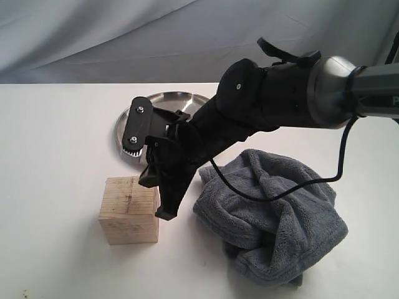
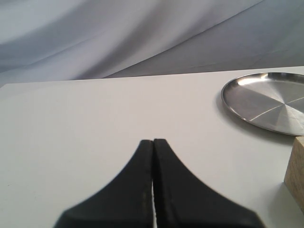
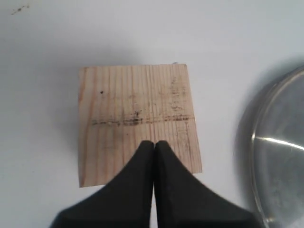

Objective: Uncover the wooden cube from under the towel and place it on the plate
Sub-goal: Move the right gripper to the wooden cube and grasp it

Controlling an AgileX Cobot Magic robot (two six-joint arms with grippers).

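Pale wooden cube (image 3: 135,107), straight grain, one dark streak, perhaps dirt.

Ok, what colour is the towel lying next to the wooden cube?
The towel is dark bluish grey, plain and fluffy, and shows best in the exterior view.

The right arm (image 1: 349,87) comes in from the right side and reaches across the middle. Its silver-grey forearm runs nearly level, then the black wrist (image 1: 249,106) bends downward and to the left. A thin black cable (image 1: 340,156) loops beneath it. The right pincer (image 1: 166,215) points down, its two black fingers (image 3: 128,190) pressed flat together with no gap. The left pincer (image 2: 153,141) is likewise closed, its fingers meeting along a thin seam and lying roughly level.
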